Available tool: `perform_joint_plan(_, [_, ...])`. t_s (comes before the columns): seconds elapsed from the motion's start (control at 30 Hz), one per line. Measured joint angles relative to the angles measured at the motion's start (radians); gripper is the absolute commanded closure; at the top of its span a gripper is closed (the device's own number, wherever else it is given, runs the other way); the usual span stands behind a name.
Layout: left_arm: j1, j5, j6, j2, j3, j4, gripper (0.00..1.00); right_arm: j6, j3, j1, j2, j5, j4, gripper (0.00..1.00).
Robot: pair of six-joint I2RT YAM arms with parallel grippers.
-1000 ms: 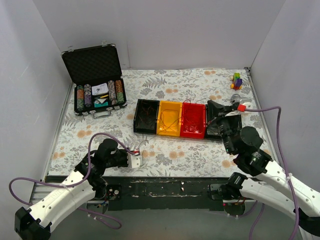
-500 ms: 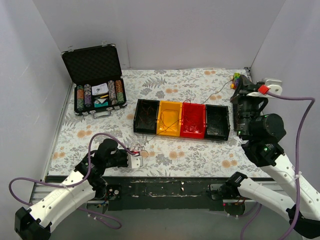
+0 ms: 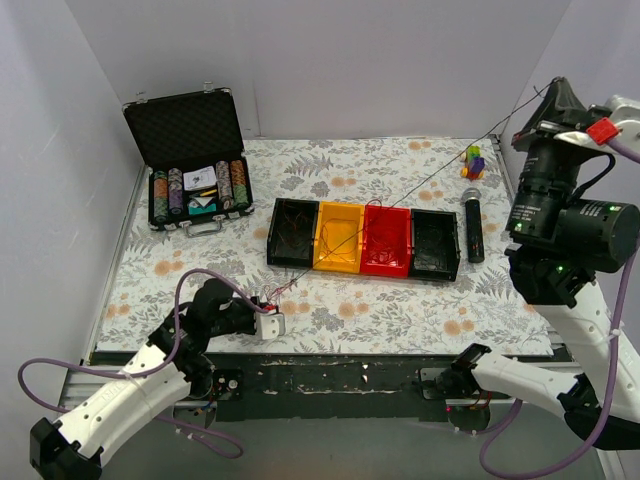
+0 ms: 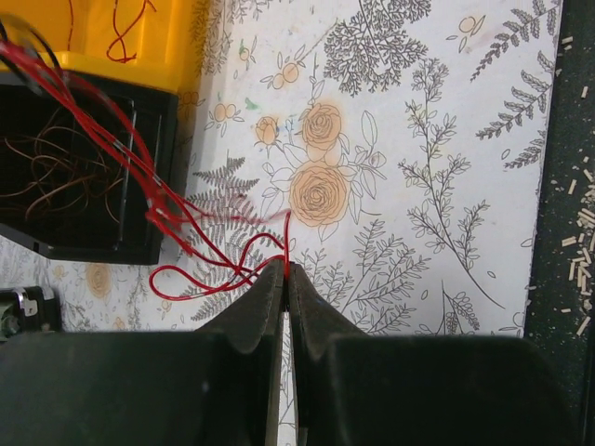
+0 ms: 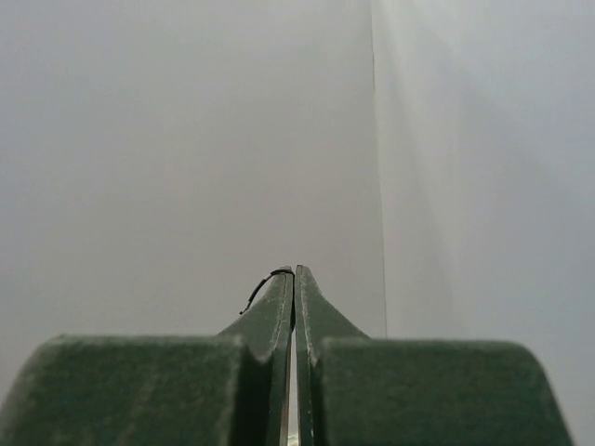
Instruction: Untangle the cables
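Observation:
A bunch of thin red cables (image 4: 177, 218) lies looped on the flowered tabletop in front of the trays. My left gripper (image 4: 285, 270) is shut on them near the table's front left (image 3: 272, 308). One dark cable (image 3: 440, 172) runs taut from that bunch up and to the right, across the trays. Its far end (image 5: 263, 286) is pinched in my right gripper (image 5: 294, 271), which is shut and raised high at the right side (image 3: 550, 92), facing the white wall.
A row of trays stands mid-table: black (image 3: 275, 240), yellow (image 3: 320, 240), red (image 3: 366, 240), black (image 3: 456, 245), with loose wires in them. A black microphone (image 3: 472, 225) lies right of the trays, a small colourful toy (image 3: 473, 160) behind it. An open poker-chip case (image 3: 190, 160) is at the back left.
My right arm has lifted from the right-hand black tray up and to the right, drawing the dark cable taut and uncovering the microphone. The left gripper has stayed in place.

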Motion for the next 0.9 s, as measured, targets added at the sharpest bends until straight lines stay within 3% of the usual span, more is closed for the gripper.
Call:
perform_joint_plan(0.3, [0.001,0.005,0.018,-0.010,-0.014,0.026,1.00,-0.179,0.233,0.000,0.118,0.008,0.066,0.99])
perform_joint_plan(0.9, [0.003,-0.064,0.124,-0.029,-0.116,-0.020,1.00,-0.457,0.435,0.000,0.220,0.043,0.185,0.99])
